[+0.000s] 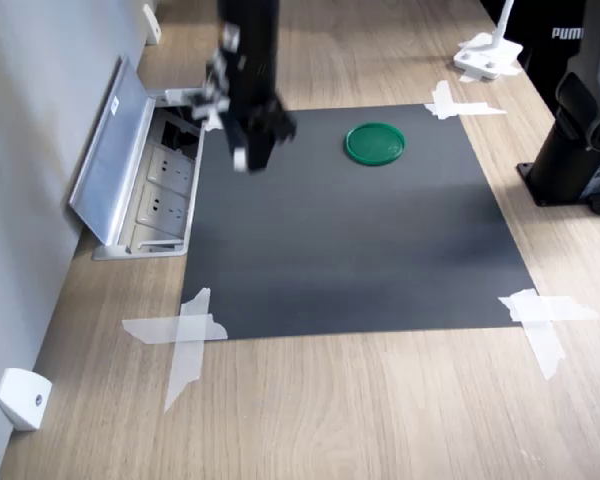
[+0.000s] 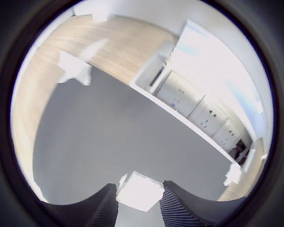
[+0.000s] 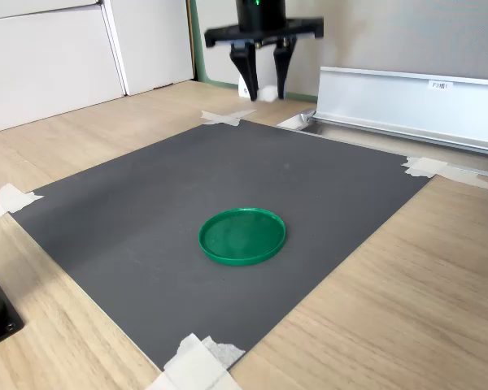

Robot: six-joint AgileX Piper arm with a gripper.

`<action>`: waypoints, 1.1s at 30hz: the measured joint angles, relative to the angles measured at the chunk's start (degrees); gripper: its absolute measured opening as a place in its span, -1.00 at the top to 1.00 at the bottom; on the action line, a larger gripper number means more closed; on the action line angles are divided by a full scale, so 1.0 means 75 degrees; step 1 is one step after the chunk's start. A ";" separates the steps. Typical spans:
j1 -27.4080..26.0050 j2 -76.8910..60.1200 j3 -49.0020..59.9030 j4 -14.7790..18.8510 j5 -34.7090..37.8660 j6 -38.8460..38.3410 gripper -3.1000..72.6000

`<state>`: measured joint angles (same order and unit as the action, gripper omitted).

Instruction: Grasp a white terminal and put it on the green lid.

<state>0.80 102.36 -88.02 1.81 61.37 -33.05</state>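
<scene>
Fingers of the gripper (image 2: 138, 201) are pinching the white terminal (image 2: 139, 190) on two opposite flat sides, carrying it above the black mat (image 1: 350, 250) well apart from the green lid (image 3: 242, 236), and it looks light, rigid, slick plastic, likely to twist out if squeezed off-centre.

Bare mat (image 1: 350, 250) around green lid (image 1: 375, 143)
</scene>
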 joint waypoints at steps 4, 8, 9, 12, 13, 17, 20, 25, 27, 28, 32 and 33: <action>-0.0518 -0.1158 0.0601 0.0139 0.0369 -0.0691 -0.01; -0.1337 -0.2257 0.1721 0.0145 0.0547 -0.1448 -0.01; -0.1529 -0.2515 0.1971 0.0145 0.0547 -0.1631 -0.01; -0.2259 -0.3125 0.2908 0.0145 0.0555 -0.2352 -0.01; -0.2505 -0.3232 0.3150 0.0145 0.0548 -0.2575 -0.01; -0.3426 -0.3420 0.4180 0.0145 0.0291 -0.3283 -0.01; -0.4013 -0.3420 0.4776 0.0077 -0.0314 -0.3563 -0.01; -0.4372 -0.3402 0.5242 -0.0073 -0.1208 -0.3759 -0.01; -0.4386 -0.3328 0.5327 -0.0083 -0.1340 -0.3823 -0.01; -0.4389 -0.3261 0.5379 -0.0083 -0.1436 -0.3869 -0.01; -0.4389 -0.2941 0.5586 -0.0083 -0.1791 -0.3989 -0.01; -0.4362 -0.2876 0.5622 -0.0091 -0.1845 -0.4010 -0.01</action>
<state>-31.91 80.79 -45.85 1.13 47.53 -63.13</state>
